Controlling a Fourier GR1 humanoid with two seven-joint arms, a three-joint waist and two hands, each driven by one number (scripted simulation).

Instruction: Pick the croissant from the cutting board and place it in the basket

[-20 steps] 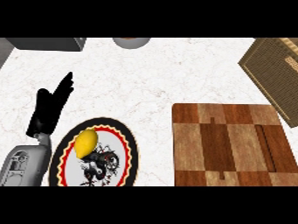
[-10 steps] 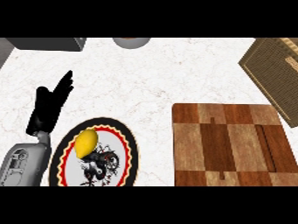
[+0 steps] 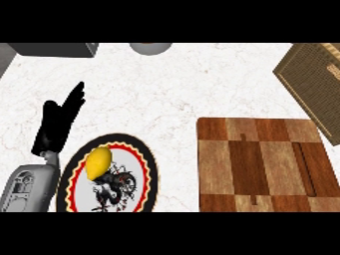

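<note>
The wooden cutting board [image 3: 268, 164] lies on the white tabletop [image 3: 180, 84] with no croissant visible on it. The woven basket [image 3: 327, 89] sits just beyond its far right corner. Well left of the board, beside a patterned plate [image 3: 139, 154] holding a lemon [image 3: 98, 163], the left hand [image 3: 58, 122] rests with fingers [image 3: 75, 97] straight and released

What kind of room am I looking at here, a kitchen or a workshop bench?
Most likely a kitchen counter: a pale marble-like worktop carries a wooden cutting board, a woven basket at the right edge, and a decorated plate with a yellow lemon-like fruit on it.
</note>
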